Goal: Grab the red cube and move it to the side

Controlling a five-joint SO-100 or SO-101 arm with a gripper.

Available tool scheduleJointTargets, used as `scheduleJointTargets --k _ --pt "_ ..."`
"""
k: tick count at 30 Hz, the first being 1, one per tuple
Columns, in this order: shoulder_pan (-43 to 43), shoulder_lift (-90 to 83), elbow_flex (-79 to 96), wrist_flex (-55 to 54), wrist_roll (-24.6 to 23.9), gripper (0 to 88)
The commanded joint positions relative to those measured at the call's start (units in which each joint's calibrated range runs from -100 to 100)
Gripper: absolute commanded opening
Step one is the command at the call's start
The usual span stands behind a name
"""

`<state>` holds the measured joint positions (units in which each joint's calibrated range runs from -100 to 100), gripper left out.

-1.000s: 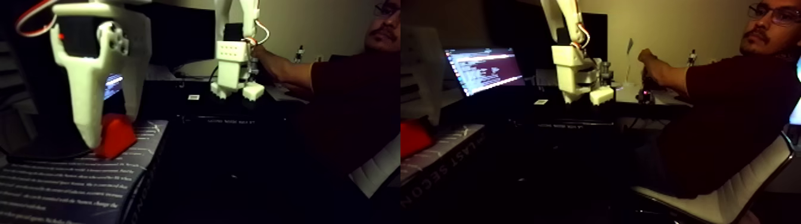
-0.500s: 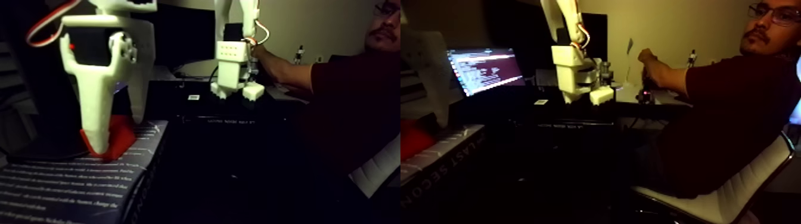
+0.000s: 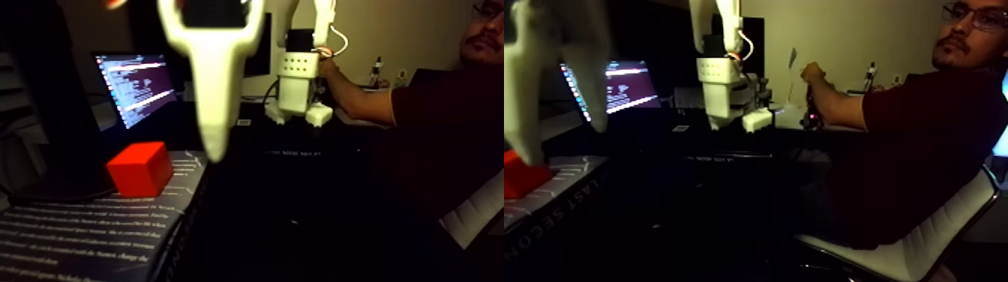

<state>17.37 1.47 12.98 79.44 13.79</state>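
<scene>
In the fixed view, we see the red cube (image 3: 140, 169) resting on a book (image 3: 90, 225) with white print, in front of a lit laptop screen (image 3: 135, 86). The white pincer (image 3: 214, 146) hangs blurred above and to the right of the cube, clear of it; we cannot tell whether its jaws are apart.

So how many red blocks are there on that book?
1. The red cube sits on the book, apart from the blurred white gripper beside it. The picture's right half shows the same cube again at another angle.
</scene>
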Motion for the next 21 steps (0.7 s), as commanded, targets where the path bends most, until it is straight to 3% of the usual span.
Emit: scheduleJointTargets --k 1,7,12,18,21 --pt "-1.9 -7.2 0.3 3.1 -0.2 27.6" --pt "-6.9 -17.1 1.9 10.3 -0.2 27.0" --pt "-14.0 -27.6 14.7 10.0 -0.4 26.9" --pt "-20.8 -43.6 36.0 -3.3 -4.4 26.5" --pt "-22.5 -50.8 44.7 -9.3 -6.8 18.1"
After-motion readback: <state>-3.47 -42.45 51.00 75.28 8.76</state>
